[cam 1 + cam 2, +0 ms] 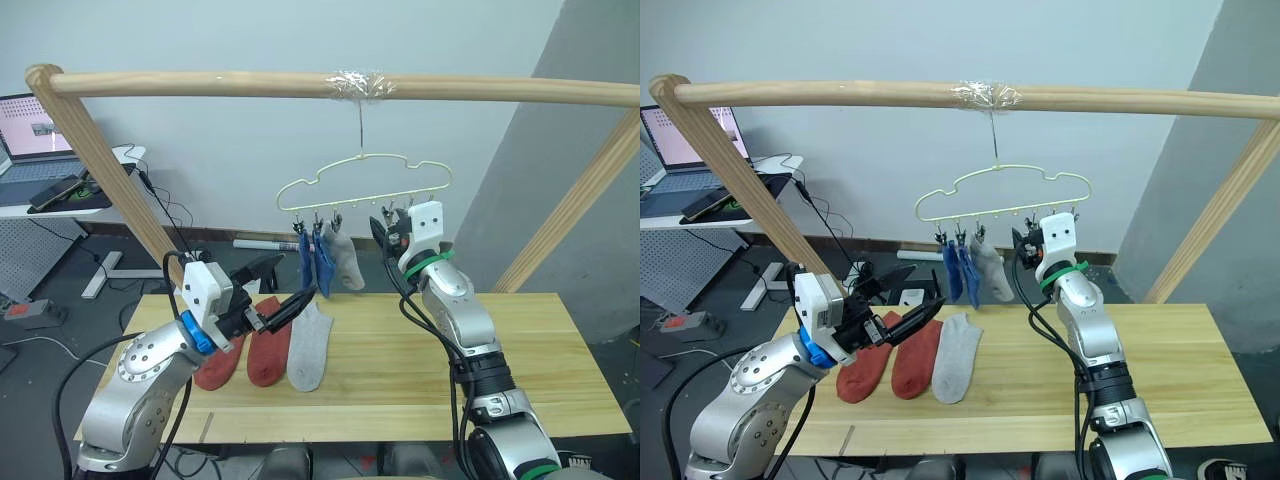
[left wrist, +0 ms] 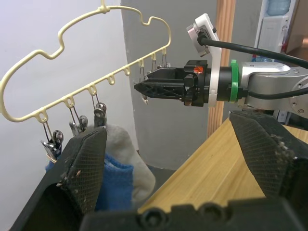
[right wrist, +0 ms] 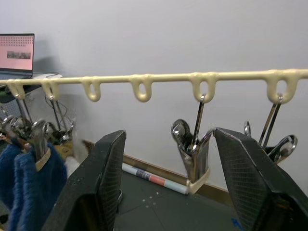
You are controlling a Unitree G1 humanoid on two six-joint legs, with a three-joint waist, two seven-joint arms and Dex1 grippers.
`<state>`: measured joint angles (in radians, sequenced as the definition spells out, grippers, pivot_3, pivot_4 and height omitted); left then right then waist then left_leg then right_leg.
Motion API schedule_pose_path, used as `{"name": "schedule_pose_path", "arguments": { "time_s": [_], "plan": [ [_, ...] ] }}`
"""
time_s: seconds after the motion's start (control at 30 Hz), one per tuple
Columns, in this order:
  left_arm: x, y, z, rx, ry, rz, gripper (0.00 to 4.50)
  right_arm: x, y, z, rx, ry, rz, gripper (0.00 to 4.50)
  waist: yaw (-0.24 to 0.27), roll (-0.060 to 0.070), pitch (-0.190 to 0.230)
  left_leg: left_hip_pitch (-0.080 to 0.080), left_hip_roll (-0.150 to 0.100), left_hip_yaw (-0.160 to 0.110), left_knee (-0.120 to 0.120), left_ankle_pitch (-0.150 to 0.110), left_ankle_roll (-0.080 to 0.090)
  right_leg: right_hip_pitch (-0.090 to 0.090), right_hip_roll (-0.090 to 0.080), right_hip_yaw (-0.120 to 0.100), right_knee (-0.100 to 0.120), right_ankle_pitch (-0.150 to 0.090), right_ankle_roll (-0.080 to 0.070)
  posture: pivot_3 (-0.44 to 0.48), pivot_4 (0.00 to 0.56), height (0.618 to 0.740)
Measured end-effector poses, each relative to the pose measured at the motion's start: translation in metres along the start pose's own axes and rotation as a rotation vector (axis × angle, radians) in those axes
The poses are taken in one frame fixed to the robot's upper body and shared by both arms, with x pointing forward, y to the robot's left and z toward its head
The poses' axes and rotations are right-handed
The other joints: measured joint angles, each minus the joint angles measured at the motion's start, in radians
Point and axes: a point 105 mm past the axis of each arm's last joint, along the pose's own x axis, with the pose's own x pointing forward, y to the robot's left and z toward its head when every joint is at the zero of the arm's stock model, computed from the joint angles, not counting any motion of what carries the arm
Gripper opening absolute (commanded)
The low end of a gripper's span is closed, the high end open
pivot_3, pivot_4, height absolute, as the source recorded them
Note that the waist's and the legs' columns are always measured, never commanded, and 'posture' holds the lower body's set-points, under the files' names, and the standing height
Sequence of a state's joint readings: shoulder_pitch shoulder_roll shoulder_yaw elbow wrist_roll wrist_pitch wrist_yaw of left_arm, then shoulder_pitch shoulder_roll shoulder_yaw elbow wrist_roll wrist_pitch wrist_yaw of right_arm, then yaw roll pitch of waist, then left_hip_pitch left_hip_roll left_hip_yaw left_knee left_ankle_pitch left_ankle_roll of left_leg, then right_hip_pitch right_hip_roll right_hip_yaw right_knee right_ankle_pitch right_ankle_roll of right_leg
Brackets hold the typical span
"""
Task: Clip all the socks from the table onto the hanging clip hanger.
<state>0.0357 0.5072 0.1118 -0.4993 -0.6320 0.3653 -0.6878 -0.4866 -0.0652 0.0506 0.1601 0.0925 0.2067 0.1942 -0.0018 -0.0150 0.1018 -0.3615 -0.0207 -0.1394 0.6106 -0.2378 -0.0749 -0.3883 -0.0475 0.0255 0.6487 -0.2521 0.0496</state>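
The hanger [image 1: 365, 185] dangles by its hook from the taped wooden pole [image 1: 300, 84], and three socks are up on its clips: two blue socks [image 1: 315, 262] and a grey sock [image 1: 345, 262], bunched together at the hanger's left end. The blue pair hangs side by side, each sock on its own clip. Below the hanger, on the counter [image 1: 420, 370], lie two red socks [image 1: 250, 352] and another grey sock [image 1: 308, 345] side by side; the leftmost red one is partly hidden behind the left arm. The left end effector [image 1: 282, 288] hangs over those socks, fingers spread wide, nothing between them. The right end effector [image 1: 392, 222] is raised at the hanger's right end, its fingers partly open on either side of a bare metal clip [image 3: 193, 156], not touching it. Further clips at the right edge are cut off in the right wrist view.
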Motion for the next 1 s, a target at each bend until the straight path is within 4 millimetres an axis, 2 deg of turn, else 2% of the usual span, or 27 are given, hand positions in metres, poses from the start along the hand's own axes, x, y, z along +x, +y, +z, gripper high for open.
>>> {"name": "schedule_pose_path", "arguments": {
  "time_s": [0.23,0.4,0.63,1.0],
  "plan": [
    [0.001,0.0,0.001,0.005,-0.005,0.0,4.5,0.004,-0.001,0.0,0.012,0.001,-0.007,3.04,0.0,0.0,-0.001,0.004,0.001,0.006,0.0,0.0,0.0,0.0,0.002,0.007,0.002,0.001,0.001,0.097,0.019,0.74],
    [0.001,0.001,0.001,0.007,-0.001,0.002,4.5,0.009,0.006,0.003,0.039,-0.006,0.01,3.04,-0.001,0.0,-0.002,0.006,0.002,0.008,0.0,0.0,0.0,0.0,0.004,0.011,0.002,0.001,0.0,0.097,0.019,0.74],
    [0.001,0.001,0.0,0.009,0.001,0.004,4.5,0.012,0.011,-0.003,0.062,0.013,0.022,3.04,0.0,0.0,-0.002,0.007,0.005,0.009,0.0,0.0,0.0,0.0,0.008,0.013,0.002,0.002,-0.001,0.107,0.024,0.74],
    [-0.001,0.001,-0.001,0.003,0.006,0.009,4.5,0.019,0.015,0.002,0.103,0.004,0.039,3.04,-0.001,0.0,-0.002,0.011,0.017,0.013,0.0,0.0,0.0,0.0,0.021,0.016,0.002,0.004,-0.005,0.11,0.036,0.74]
  ]
}}
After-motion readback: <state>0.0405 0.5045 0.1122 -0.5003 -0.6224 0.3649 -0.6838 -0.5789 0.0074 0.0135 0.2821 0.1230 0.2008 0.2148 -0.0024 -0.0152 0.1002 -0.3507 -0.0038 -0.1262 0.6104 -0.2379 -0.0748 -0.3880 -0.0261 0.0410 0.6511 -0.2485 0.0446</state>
